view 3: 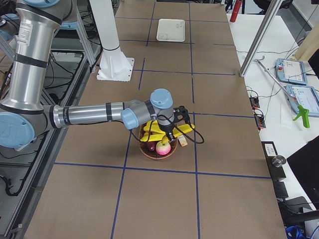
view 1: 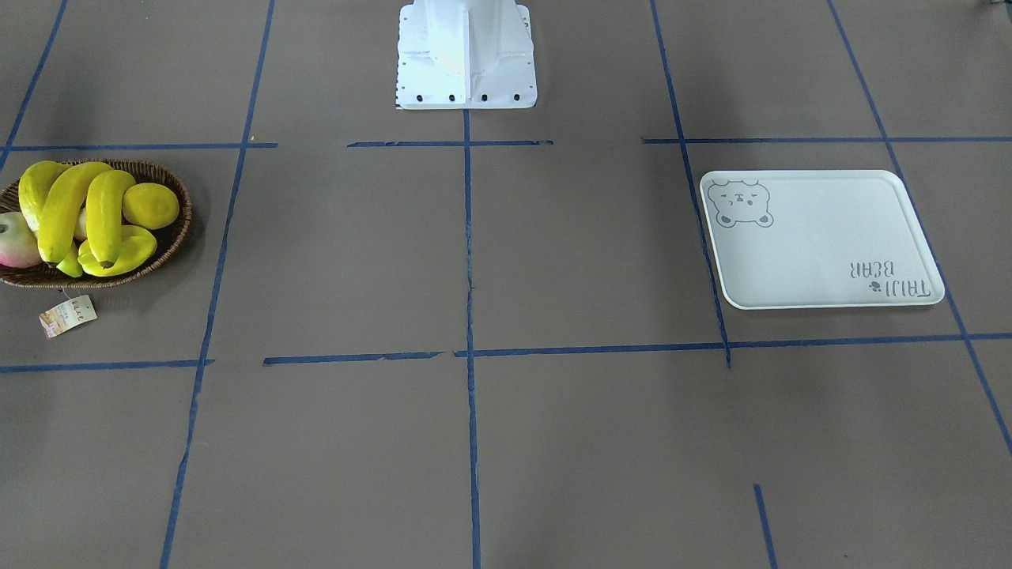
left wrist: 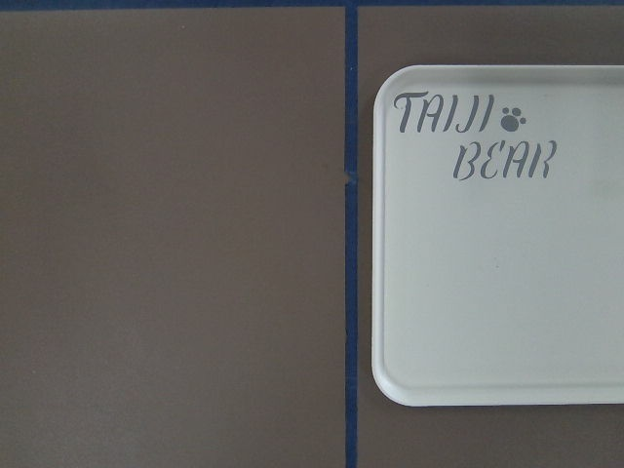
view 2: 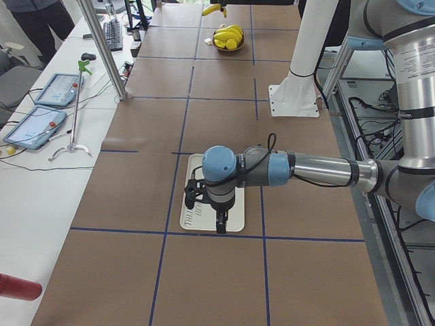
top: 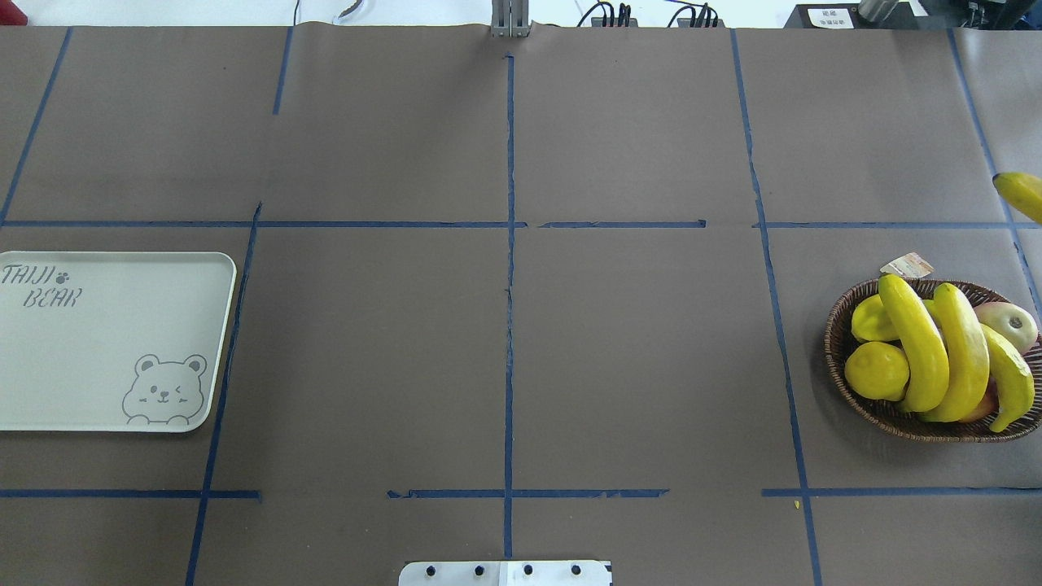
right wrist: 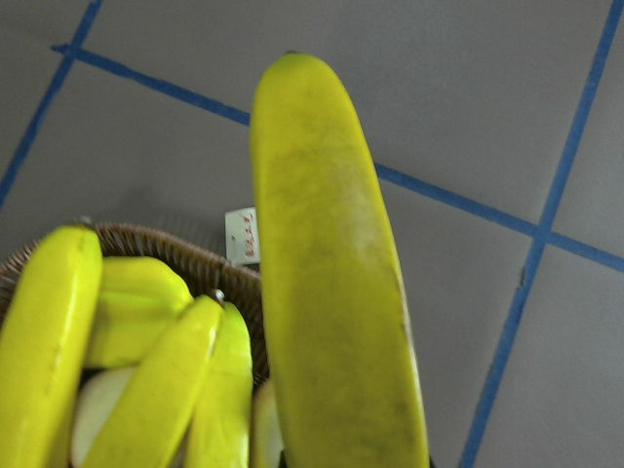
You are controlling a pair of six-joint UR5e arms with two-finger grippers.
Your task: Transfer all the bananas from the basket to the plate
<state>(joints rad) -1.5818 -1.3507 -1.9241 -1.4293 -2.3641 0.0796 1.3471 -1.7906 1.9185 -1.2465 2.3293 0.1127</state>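
Observation:
Three bananas [top: 920, 350] lie in the dark wicker basket [top: 838, 358] at the table's right end. A fourth banana [right wrist: 331, 292] hangs in the air above the basket's rim and fills the right wrist view; its tip shows at the overhead view's right edge [top: 1017, 194]. My right gripper [view 3: 172, 130] is over the basket with this banana [view 3: 164, 130] in it; its fingers are hidden. The white bear plate [top: 98, 342] lies bare at the left end. My left gripper [view 2: 219, 224] hovers over the plate [view 2: 234, 221]; I cannot tell whether it is open or shut.
The basket also holds a star fruit [top: 871, 319], a lemon [top: 876, 370] and an apple [top: 1011, 322]. A paper tag [top: 907, 265] lies beside the basket. The robot's white base [view 1: 466, 55] stands at the table's middle edge. Blue tape lines cross the brown table.

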